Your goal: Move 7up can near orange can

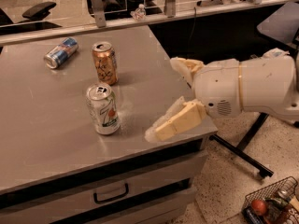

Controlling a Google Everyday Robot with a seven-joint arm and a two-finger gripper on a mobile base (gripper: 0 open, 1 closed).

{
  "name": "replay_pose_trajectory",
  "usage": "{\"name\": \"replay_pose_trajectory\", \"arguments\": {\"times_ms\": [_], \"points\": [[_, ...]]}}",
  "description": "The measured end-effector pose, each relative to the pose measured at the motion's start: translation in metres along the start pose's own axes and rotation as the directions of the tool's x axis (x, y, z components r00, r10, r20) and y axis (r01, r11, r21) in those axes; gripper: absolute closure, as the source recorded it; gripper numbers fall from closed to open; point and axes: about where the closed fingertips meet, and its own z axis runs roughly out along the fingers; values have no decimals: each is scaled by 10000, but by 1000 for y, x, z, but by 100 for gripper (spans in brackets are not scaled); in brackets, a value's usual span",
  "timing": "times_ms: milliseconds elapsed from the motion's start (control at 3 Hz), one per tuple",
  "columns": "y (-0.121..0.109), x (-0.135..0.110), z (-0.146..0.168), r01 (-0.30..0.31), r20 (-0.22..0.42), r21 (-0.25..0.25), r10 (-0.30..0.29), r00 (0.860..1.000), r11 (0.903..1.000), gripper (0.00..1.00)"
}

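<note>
A wire basket (268,188) sits on the speckled floor at the 5 o'clock corner of the view; it holds a round red item (258,206) and some darker things I cannot make out. Under the table, a grey drawer (154,180) with a dark loop handle is closed, so its contents are hidden.

The 7up can (103,108) stands upright on the smooth, dull grey table (42,106). It is a white cylinder with green lettering, a red dot and a silver top. The orange can (104,63) stands upright at its 12 o'clock, near it but not touching, orange-gold with dark script. A blue-and-silver can (60,52) lies on its side at about 10 o'clock from the 7up can.

The gripper (163,98) hangs over the table's right edge at 3 o'clock from the 7up can, apart from it. Its two cream, wedge-shaped fingers are spread wide and grasp nothing. Behind them is the rounded, glossy white arm (247,87)
</note>
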Motion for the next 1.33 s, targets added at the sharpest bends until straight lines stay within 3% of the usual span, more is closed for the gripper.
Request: {"name": "replay_pose_trajectory", "arguments": {"times_ms": [333,667,1333], "points": [[17,-3,55,157,813,-811,-91,9966,9966,0],[24,-1,81,191,1078,-1034,-79,9941,9945,0],[14,15,125,-265,1563,-878,401,9869,9958,0]]}}
